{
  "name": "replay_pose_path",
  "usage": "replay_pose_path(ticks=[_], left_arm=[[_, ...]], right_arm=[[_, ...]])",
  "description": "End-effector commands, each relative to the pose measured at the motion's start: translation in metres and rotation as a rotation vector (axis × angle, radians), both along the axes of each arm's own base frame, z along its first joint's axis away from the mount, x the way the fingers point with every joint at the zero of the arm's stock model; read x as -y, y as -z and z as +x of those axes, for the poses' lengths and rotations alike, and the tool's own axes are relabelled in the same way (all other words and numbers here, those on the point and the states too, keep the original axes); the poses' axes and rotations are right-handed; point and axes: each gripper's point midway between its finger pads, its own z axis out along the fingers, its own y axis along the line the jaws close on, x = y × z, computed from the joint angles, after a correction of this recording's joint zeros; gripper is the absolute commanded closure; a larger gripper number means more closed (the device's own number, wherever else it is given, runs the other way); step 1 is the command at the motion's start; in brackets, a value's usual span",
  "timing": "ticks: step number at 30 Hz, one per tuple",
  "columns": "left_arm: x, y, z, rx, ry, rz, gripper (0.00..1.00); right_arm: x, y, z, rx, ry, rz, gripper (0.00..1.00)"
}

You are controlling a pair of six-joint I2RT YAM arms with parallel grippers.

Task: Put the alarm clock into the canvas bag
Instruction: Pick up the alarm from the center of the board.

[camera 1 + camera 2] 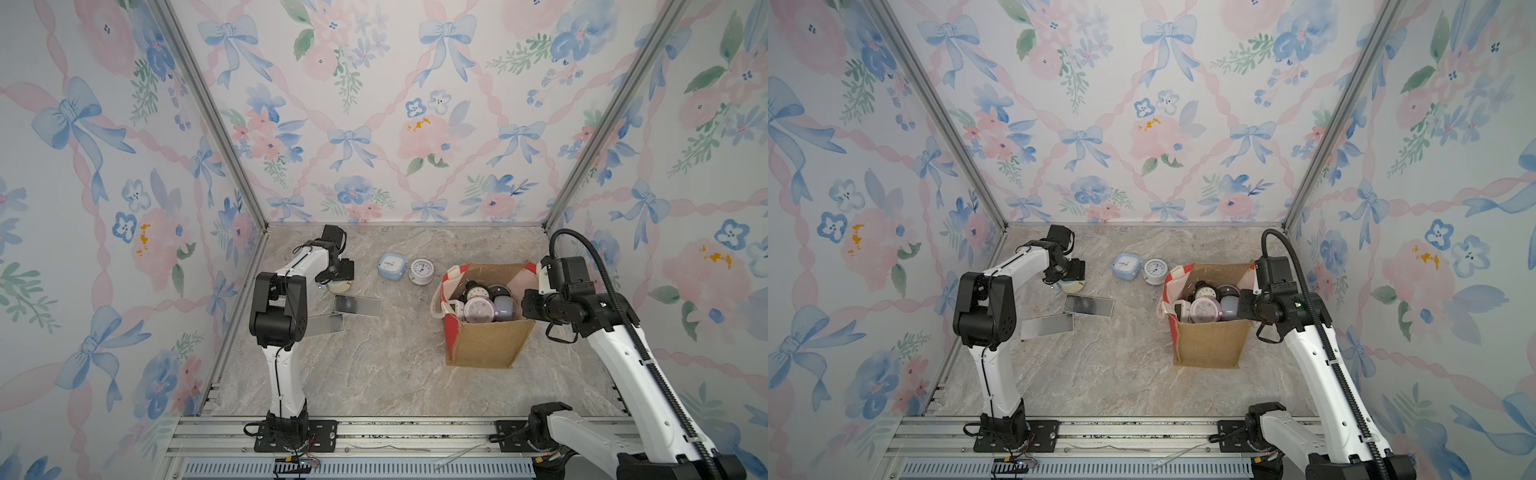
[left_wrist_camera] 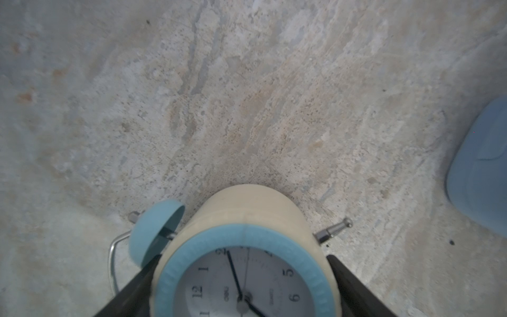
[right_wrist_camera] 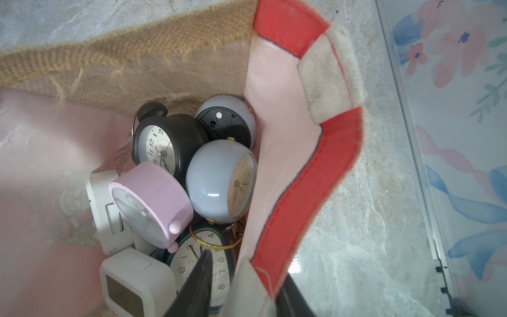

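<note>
Left wrist view: the alarm clock (image 2: 247, 211), cream-bodied with a blue bezel, one blue bell and a metal foot showing, rests on the marble-patterned table (image 2: 219, 96). The left gripper (image 2: 242, 258) stands wide apart astride it, one black finger (image 2: 137, 285) against each side of the body, gripping it. A blue square clock (image 2: 480, 170) lies near the edge of this view. In both top views the alarm clock (image 1: 340, 286) sits at the far left of the table, under the left arm's wrist and well apart from the canvas bag (image 1: 486, 340), which stands upright on the right. The blue square clock (image 1: 392, 265) and a white round clock (image 1: 422, 271) lie between them, just beside each other, and two flat reflective plates (image 1: 357, 305) lie nearer the left arm. Right wrist view: the right gripper (image 3: 247, 263) stands part open astride the canvas bag's red side wall (image 3: 301, 170), one finger inside and one outside. The bag holds several clocks, among them a pink clock (image 3: 156, 186) and a black twin-bell clock (image 3: 170, 137).
</note>
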Motion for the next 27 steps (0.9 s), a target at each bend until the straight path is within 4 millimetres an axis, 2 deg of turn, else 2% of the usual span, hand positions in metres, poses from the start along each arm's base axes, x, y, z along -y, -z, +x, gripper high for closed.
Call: replay_pose_path(ticks=[1,6,12,22,27], left_arm=[[0.000,-0.003,-0.002,-0.004,0.013,-0.011,0.19],[0.000,-0.012,-0.002,0.015,0.015,-0.010,0.21],[0.008,-0.037,-0.001,0.067,0.032,-0.032,0.22],[0.045,-0.090,-0.004,0.178,0.101,-0.084,0.23],[0.074,-0.118,-0.010,0.233,0.154,-0.124,0.23]], right_arm=[[-0.001,-0.006,0.000,0.011,-0.018,-0.012,0.66],[-0.001,-0.005,-0.001,0.009,-0.017,-0.011,0.65],[-0.001,-0.006,-0.001,0.013,-0.018,-0.010,0.65],[0.000,-0.007,-0.002,0.015,-0.015,-0.016,0.65],[0.000,-0.008,-0.002,0.017,-0.017,-0.017,0.66]])
